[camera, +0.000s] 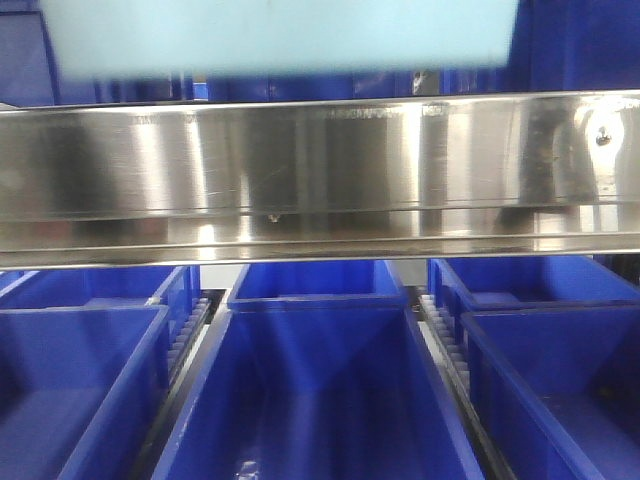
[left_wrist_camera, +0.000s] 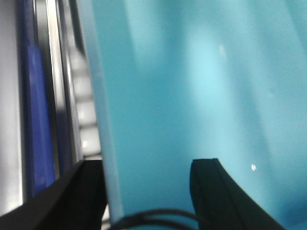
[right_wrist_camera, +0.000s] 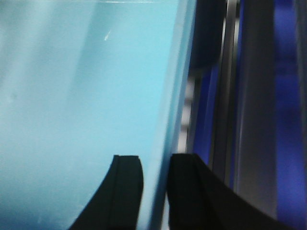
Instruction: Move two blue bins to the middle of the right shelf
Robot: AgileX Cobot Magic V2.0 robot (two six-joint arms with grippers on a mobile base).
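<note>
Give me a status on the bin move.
Done: nothing visibly placed yet. In hand: the light blue bin, above the steel shelf rail, its walls between the left gripper fingers and right gripper fingers. Left: setting it down, then a second one.

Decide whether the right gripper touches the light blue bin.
Touching. The right wrist view shows the jaws of the right gripper clamping a wall of the light blue bin.

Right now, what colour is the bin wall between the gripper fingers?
Light cyan-blue bin wall, paler than the dark blue bins; clearest in the left wrist view.
</note>
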